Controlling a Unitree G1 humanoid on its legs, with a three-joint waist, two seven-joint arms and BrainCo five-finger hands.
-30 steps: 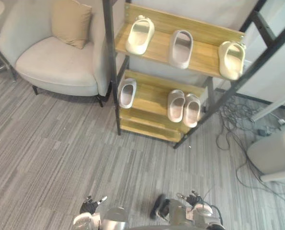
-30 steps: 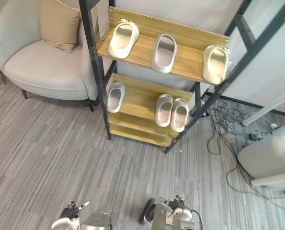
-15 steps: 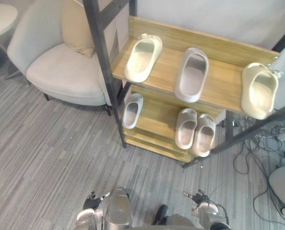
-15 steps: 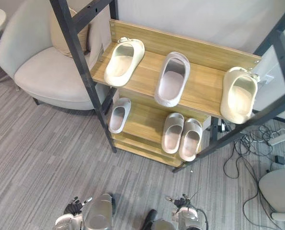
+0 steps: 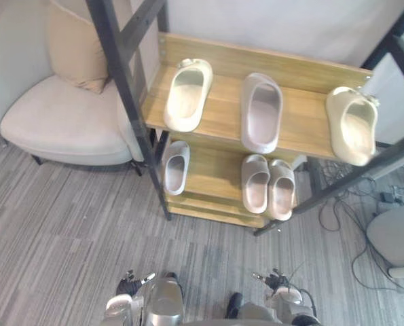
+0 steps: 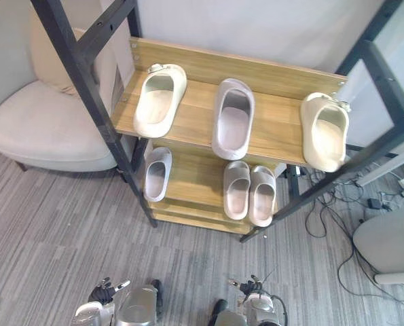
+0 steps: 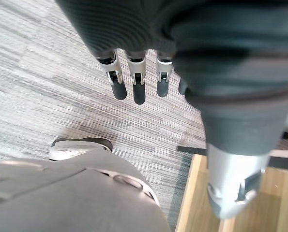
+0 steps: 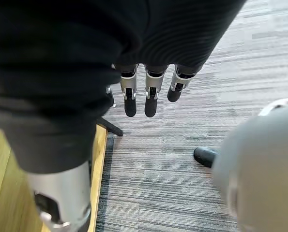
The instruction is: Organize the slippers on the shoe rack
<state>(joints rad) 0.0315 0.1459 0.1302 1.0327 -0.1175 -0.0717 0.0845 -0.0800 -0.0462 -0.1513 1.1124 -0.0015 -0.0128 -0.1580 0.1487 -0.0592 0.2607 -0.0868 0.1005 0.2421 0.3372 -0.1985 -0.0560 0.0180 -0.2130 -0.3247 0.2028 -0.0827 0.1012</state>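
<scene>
The shoe rack (image 5: pixel 300 129) has wooden shelves in a black frame. Its top shelf holds a cream slipper (image 5: pixel 187 94) at the left, a pale grey slipper (image 5: pixel 261 112) in the middle and a second cream slipper (image 5: pixel 352 124) at the right end. On the lower shelf a single pale slipper (image 5: pixel 176 167) lies at the left, and a pair (image 5: pixel 255 182) (image 5: pixel 282 189) lies side by side at the right. My left hand (image 5: pixel 128 284) and right hand (image 5: pixel 276 279) hang low, well short of the rack. Both are open and hold nothing, fingers (image 7: pixel 134 82) (image 8: pixel 151 96) straight above the carpet.
A light armchair (image 5: pixel 59 119) with a beige cushion (image 5: pixel 76 47) stands left of the rack. Cables (image 5: pixel 364 204) trail on the floor at the right, beside a white rounded object (image 5: pixel 395 234). Grey striped carpet (image 5: pixel 66 231) lies between me and the rack.
The whole picture has shifted as the camera moved closer to the rack. The slippers lie as before, and both hands stay low and open.
</scene>
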